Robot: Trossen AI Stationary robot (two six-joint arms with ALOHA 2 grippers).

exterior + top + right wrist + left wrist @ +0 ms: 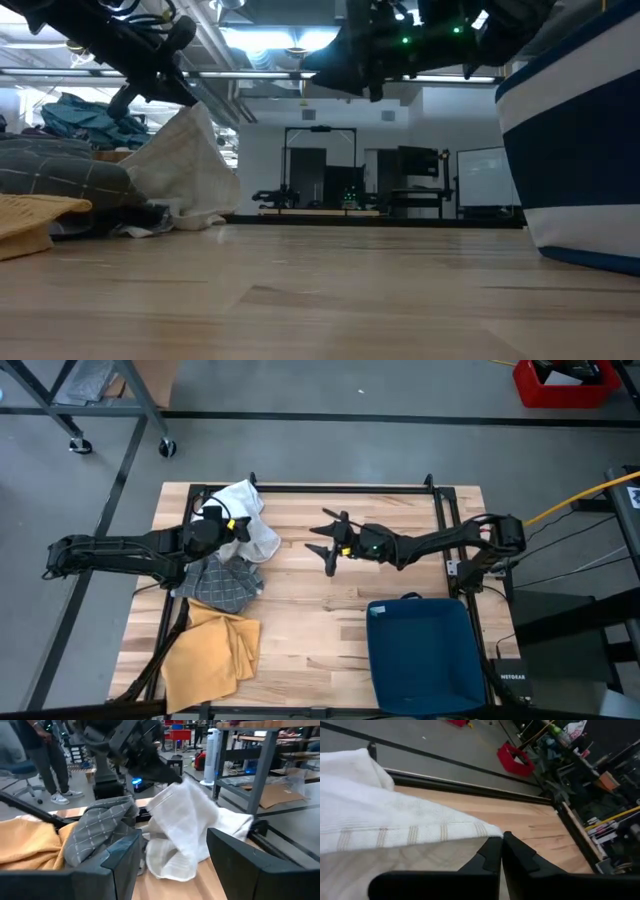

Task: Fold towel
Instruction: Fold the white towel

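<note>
White towel [250,520] with faint tan stripes hangs bunched at the table's [320,630] far left corner, lifted off the wood by the left gripper [236,527], whose fingers are pinched closed on what seems its upper edge. Grey checked cloth [222,582] and yellow cloth [210,650] lie alongside. Near mid-table, the right gripper [326,542] hovers partly open, empty, facing the towel.

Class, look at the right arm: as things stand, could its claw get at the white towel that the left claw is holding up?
Probably yes. The right claw hangs open facing the white towel, with only bare table between them; the left claw grips one edge.
</note>
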